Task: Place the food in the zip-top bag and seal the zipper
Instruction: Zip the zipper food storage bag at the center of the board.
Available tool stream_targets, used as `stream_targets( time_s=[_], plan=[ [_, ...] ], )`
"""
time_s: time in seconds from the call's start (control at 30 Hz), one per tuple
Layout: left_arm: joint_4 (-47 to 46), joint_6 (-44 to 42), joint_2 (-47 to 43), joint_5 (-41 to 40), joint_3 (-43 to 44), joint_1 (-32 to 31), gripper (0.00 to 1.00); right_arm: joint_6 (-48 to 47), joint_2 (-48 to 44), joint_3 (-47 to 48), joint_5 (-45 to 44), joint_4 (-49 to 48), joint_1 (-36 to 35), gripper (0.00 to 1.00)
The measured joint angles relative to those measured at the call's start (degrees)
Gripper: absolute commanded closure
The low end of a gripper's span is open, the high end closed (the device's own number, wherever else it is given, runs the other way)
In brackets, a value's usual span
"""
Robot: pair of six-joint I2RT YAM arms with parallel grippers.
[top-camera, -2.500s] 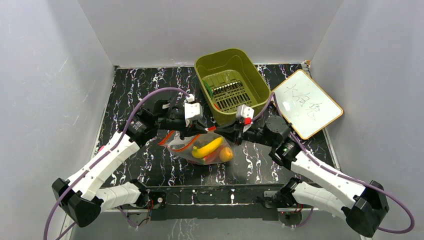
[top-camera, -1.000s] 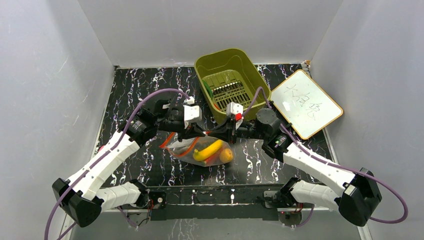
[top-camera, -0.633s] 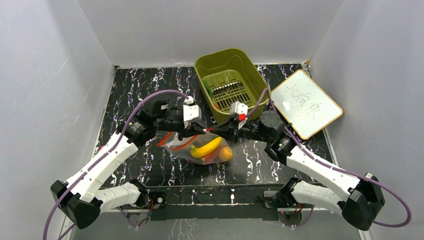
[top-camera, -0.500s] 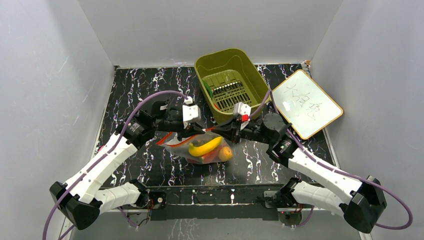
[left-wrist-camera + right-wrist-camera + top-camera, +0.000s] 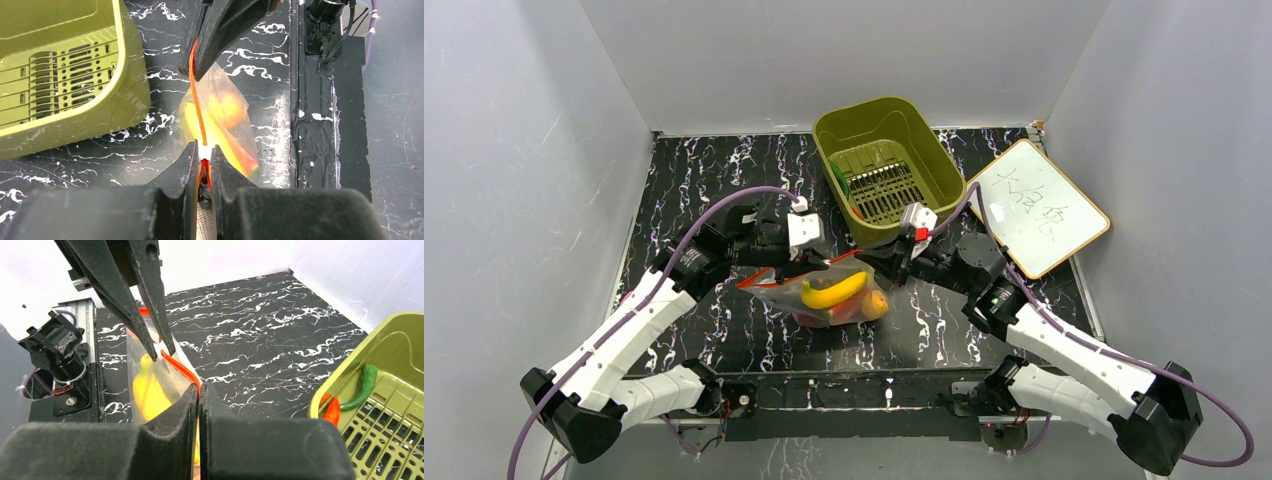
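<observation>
Entry: bag point(image 5: 824, 302), banana point(image 5: 834, 291) inside, hanging below and between my left end effector point(image 5: 202, 156) and right end effector point(image 5: 199, 390), each pinched fully closed, the right on one end of its zipper point(image 5: 196, 102) and the left on the slider partway along it, which I judge holds the strip taut for sealing.

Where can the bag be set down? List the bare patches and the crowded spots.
Bare: the table at far left, between the left wall and the basket; also the near strip in front of the zip-top bag. Crowded: the centre, where left gripper and right gripper pinch the zipper, and the far right, with basket and whiteboard.
</observation>
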State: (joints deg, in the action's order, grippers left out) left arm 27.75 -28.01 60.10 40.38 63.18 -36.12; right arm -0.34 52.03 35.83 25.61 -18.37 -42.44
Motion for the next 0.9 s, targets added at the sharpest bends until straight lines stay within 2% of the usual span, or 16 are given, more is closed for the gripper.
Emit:
stream_targets(
  time_s=[0.9],
  plan=[
    [8.72, -1.77, -4.98, -5.53, -0.04, 0.00, 1.00, 2.99, -9.70, -0.85, -20.96, 12.22, -0.11, 1.00]
  ],
)
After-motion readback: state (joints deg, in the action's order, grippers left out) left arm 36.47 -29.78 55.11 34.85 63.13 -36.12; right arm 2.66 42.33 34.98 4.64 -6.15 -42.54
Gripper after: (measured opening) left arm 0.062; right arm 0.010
